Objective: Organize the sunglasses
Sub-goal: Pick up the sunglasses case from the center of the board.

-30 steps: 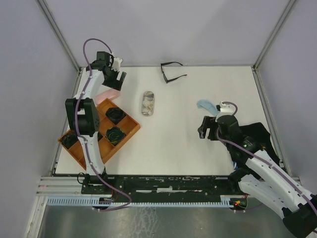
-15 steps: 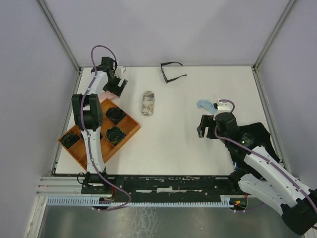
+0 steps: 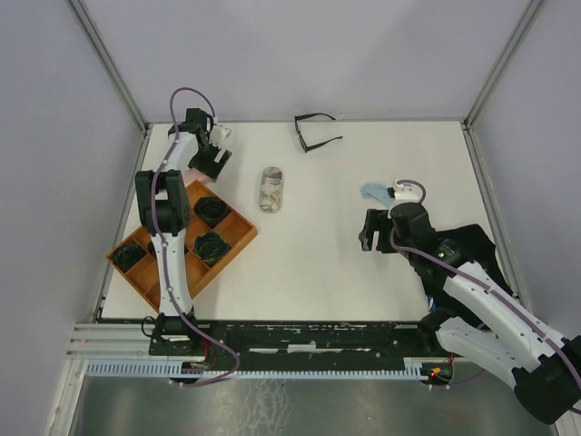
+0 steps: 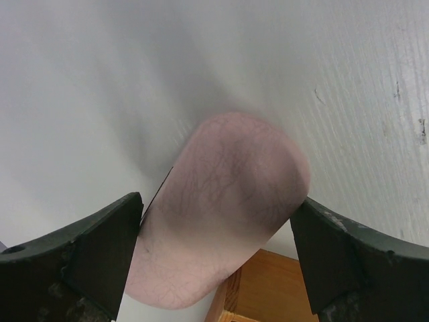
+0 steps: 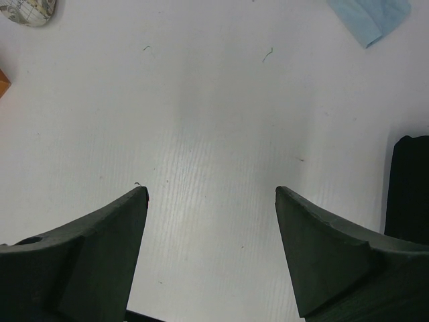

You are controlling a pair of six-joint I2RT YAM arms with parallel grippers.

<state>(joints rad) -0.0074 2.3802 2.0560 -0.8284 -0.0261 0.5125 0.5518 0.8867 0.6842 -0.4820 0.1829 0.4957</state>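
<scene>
Now we see left fingers [image 4: 80,255] spread, straddling pink case [image 4: 228,201], probably to clear it off tray [image 4: 261,285] edge; right fingers [image 5: 80,258] released, hovering above desk [image 5: 214,134].

White bench [image 3: 318,245], matte, with a few fine scratches.

- Pink case [image 4: 221,201]: flat on the bench directly below the left hand [image 3: 214,162], in the gap between its fingers.
- Wooden tray [image 3: 239,221]: on the near side of that hand. One corner is just beside the pink case; contact cannot be told.
- Patterned case [image 3: 270,189]: to the right of the left hand, apart from it.
- Thin black-framed sunglasses [image 3: 315,133]: farther right of the left hand, arms unfolded, near the bench's far edge.
- Light-blue cloth [image 3: 377,192]: crumpled, just beyond the right hand [image 3: 368,231].
- Black sheet [image 3: 472,245]: behind the right hand, by the bench's right edge.
</scene>
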